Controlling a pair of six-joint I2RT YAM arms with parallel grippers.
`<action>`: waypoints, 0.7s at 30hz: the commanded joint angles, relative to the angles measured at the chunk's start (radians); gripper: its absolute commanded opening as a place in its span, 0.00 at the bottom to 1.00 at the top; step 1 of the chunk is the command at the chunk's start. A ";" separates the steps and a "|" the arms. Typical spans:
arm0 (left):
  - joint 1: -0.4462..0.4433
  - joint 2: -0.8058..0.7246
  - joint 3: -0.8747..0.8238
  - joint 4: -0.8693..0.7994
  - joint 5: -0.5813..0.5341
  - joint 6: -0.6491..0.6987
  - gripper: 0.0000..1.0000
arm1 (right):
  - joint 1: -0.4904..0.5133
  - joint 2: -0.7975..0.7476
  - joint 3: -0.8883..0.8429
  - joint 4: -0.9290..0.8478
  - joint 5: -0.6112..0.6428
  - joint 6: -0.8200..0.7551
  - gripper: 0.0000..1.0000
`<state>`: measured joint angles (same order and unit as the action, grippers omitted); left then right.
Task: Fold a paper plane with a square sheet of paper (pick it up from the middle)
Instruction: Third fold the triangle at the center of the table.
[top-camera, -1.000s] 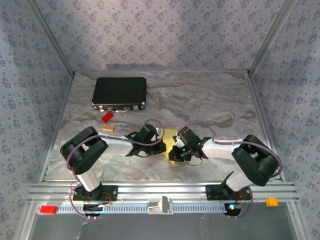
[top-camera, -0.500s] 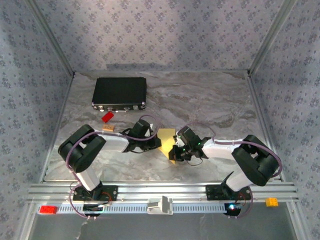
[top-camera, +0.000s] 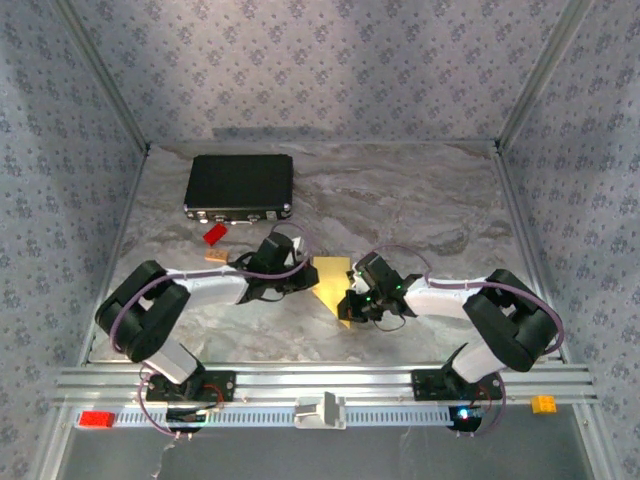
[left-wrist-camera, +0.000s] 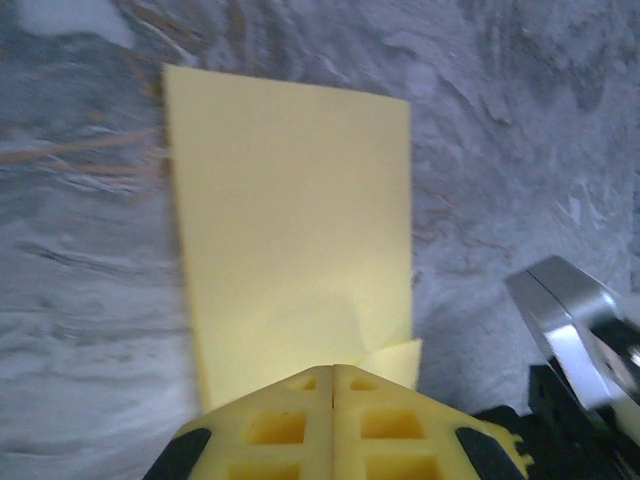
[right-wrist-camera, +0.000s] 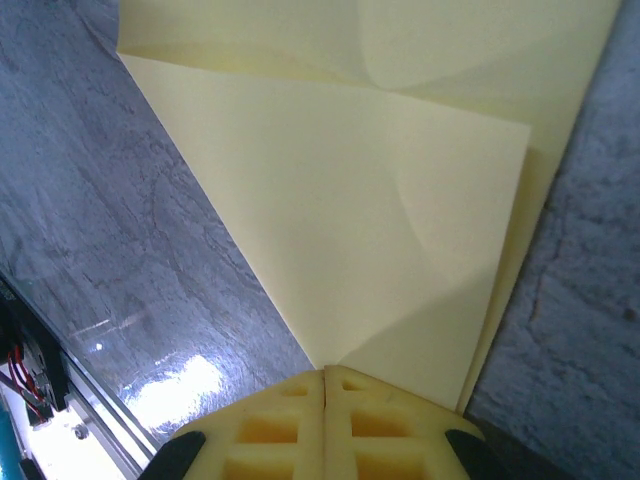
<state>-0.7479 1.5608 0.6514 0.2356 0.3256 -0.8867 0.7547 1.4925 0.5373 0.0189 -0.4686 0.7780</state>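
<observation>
From above, the partly folded pale-yellow square sheet of paper (top-camera: 333, 277) lies flat on the grey marbled tabletop (top-camera: 430, 215), between both arms. At the left wrist, the left gripper (left-wrist-camera: 333, 385) has its jaws pressed together above the sheet, and the sheet's length runs straight ahead. At the right wrist, the right gripper (right-wrist-camera: 326, 390) is likewise closed at a folded flap's tip.

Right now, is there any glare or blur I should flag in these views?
Right wrist: bright glare patch on the table at lower left, paper sharp. Left wrist: small white glare at top left, metal part at right edge slightly soft. Top external: even light, no glare.
</observation>
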 joint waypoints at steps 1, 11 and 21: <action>-0.039 -0.005 0.006 0.006 0.018 0.023 0.04 | -0.003 0.028 -0.029 -0.108 0.029 -0.014 0.00; -0.073 0.119 0.022 0.016 0.011 0.016 0.02 | -0.002 0.022 -0.029 -0.101 0.027 -0.011 0.00; -0.073 0.163 -0.025 -0.005 -0.023 0.016 0.00 | -0.002 -0.038 0.023 -0.133 0.013 -0.022 0.00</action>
<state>-0.8192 1.6909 0.6540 0.2840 0.3435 -0.8825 0.7547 1.4796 0.5430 -0.0124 -0.4671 0.7742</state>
